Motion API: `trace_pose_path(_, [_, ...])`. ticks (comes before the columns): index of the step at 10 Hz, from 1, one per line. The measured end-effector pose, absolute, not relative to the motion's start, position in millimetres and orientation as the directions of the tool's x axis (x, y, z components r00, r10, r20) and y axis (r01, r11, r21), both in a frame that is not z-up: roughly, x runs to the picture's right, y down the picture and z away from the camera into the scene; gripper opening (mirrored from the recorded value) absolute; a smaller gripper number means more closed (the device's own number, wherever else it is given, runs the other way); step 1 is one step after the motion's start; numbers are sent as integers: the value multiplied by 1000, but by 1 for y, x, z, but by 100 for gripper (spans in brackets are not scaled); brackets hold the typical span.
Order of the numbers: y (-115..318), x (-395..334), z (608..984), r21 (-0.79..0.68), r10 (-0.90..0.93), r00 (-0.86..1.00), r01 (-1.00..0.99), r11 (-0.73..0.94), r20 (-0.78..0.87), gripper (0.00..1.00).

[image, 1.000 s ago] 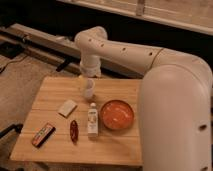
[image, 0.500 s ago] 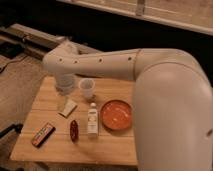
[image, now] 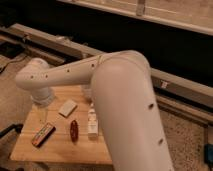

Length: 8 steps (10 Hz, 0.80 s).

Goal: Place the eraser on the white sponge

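Since the earlier frame the arm has swung further toward the left edge of the worktop point(image: 65, 150) and now hides its right part, while the things on it lie where they were. The gripper point(image: 42, 114) hangs under the wrist near the left edge. Whether the jaws are released or clenched I cannot tell, but nothing seems to be held in them.

The eraser point(image: 43, 134) lies flat near the front-left corner, just below the gripper and not yet lifted. The white sponge point(image: 67, 107) lies apart from it, nearer to the back edge and more toward the centre. A dark red chili-shaped thing point(image: 74, 131) and a white bottle point(image: 93, 122) are near the middle of the worktop.

I judge that the step in hand is the approach to the eraser, so the task is at its beginning. The next move calls for going straight down, with the jaws across the narrow side of the eraser, and closing without pushing it toward the chili-shaped thing.
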State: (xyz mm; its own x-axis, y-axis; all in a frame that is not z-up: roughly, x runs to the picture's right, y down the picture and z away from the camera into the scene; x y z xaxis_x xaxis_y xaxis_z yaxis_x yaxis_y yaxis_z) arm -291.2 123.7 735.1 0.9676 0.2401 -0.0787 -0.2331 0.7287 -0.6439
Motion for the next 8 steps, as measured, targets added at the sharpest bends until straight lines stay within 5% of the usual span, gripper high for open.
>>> trace_pose_path(8, [135, -289, 753, -698, 225, 973, -194, 690, -49, 80])
